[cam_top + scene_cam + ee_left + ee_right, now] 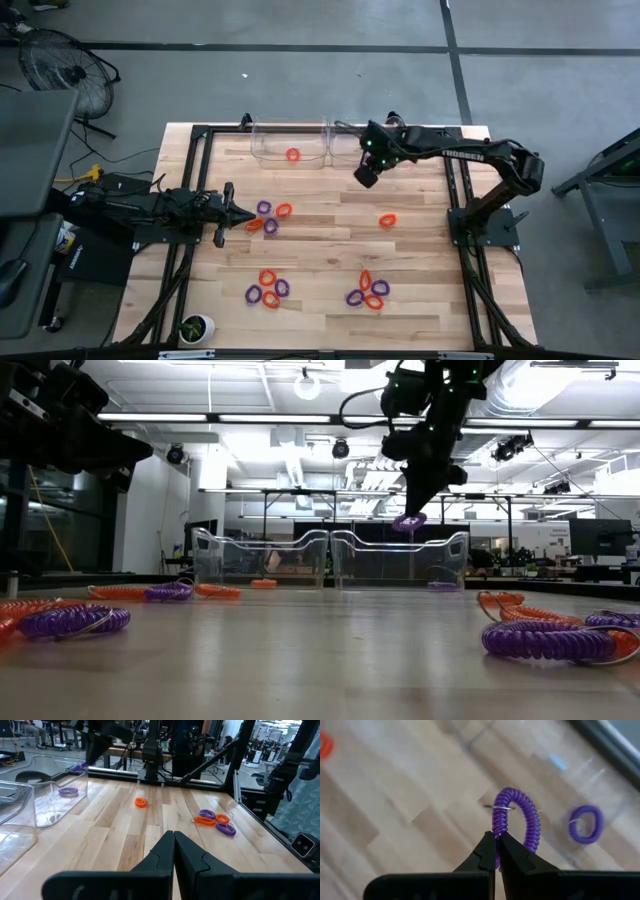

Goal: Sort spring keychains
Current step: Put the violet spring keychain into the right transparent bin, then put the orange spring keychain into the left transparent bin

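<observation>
My right gripper (367, 172) hangs above the table by the right clear bin (345, 146), shut on a purple spring keychain (516, 820), which the low view shows just above the bin's rim (408, 521). Another purple keychain (586, 824) lies in that bin. The left clear bin (288, 146) holds an orange keychain (292, 155). My left gripper (225, 211) is shut and empty, well above the table beside a cluster of orange and purple keychains (267, 216). One orange keychain (388, 220) lies alone, and two more mixed clusters (268, 291) (367, 292) lie nearer the near edge. My right gripper pinches the purple keychain's coil (496, 839) between its two fingertips, at one spot on the loop. The fingers come from above, pointing down. The loop is lifted clear and hangs below the fingers, with its small metal ring (501, 807) sticking out at the side.
The two clear bins stand side by side at the table's far edge. A black frame (200, 135) runs around the table. A small potted plant (196, 327) sits at the near left corner. Bare wood lies in the table's middle, between the clusters.
</observation>
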